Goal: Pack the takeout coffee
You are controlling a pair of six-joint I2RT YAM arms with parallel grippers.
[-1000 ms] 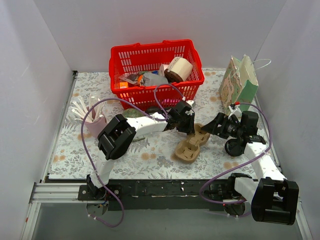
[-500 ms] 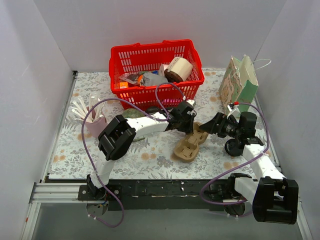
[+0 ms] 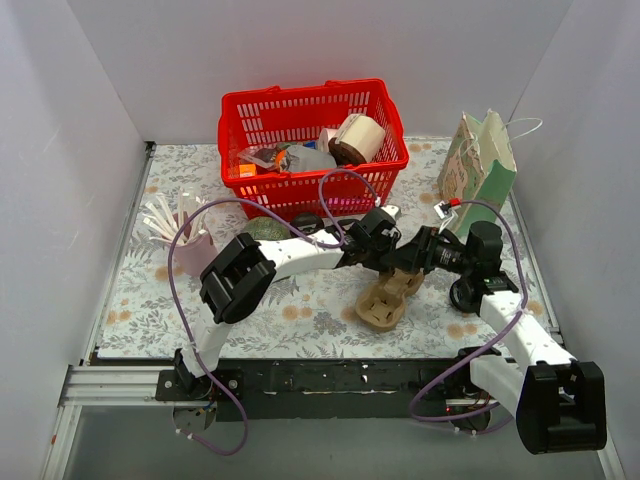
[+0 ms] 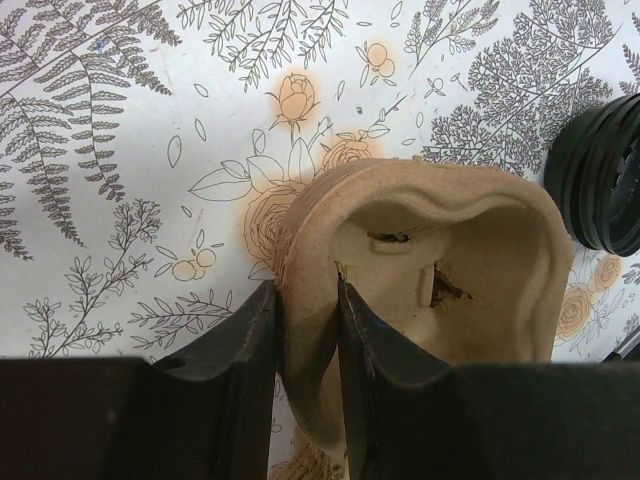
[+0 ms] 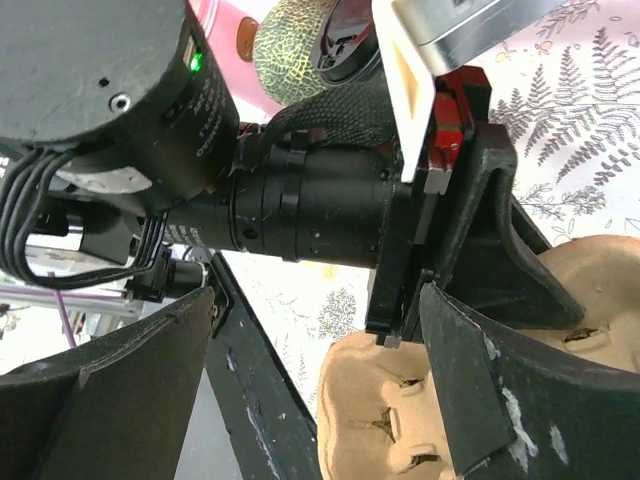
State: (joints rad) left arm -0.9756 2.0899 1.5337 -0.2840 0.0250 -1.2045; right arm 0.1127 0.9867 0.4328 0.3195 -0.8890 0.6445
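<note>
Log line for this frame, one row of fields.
left gripper: shut on cup carrier rim | right gripper: open, close beside left gripper

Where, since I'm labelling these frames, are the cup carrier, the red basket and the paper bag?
cup carrier [image 3: 381,305], top external view, near cup well.
red basket [image 3: 290,192], top external view, front wall.
paper bag [image 3: 494,175], top external view, green side panel.

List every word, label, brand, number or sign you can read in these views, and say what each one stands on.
No text can be read in any view.
Packets in the red basket: printed wrappers, too small and blurred to read.
Paper bag: only a pattern shows, no legible words.
Cardboard cup carrier: plain, nothing printed on the part shown.
</note>
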